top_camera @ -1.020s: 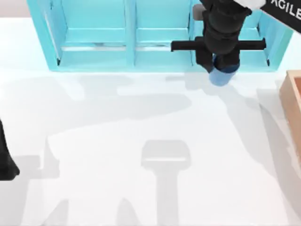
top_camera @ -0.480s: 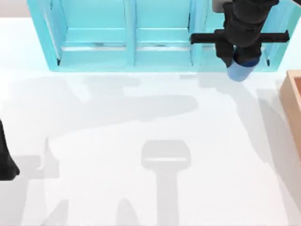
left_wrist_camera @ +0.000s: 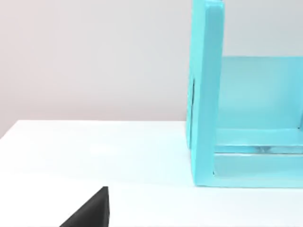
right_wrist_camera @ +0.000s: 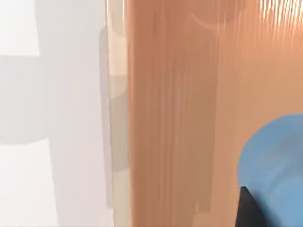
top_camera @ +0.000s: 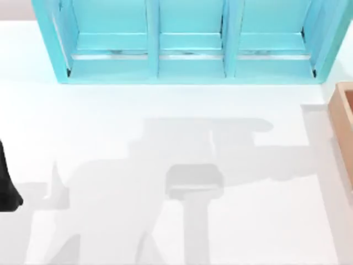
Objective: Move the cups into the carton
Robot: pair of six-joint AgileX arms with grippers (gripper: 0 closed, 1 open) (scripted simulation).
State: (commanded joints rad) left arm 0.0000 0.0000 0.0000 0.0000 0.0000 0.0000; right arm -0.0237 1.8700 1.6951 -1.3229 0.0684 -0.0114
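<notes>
Left arm [top_camera: 6, 185] is sitting parked at the far left edge of the top view, lower half, as a dark shape; in the left wrist view a black fingertip [left_wrist_camera: 90, 213] is poking in at the lower left, and I can't tell whether that gripper is open or closed.

Right wrist view is looking down into the carton [right_wrist_camera: 180, 113]: a black finger [right_wrist_camera: 248, 208] at the lower right is touching the blue cup [right_wrist_camera: 274, 165], but whether the gripper is clamping it or has released it, I can't tell.

Counts: one blue cup, over the tan carton floor; one carton, one shelf unit [top_camera: 187, 41] with three bays across the top of the top view.

Edges: carton wall [top_camera: 343, 130] is showing at the right edge of the top view, mid-height, just below and beside the shelf's right end. The white table [top_camera: 110, 138] between the shelf and the bottom of the frame is lying open, carrying shadows.
</notes>
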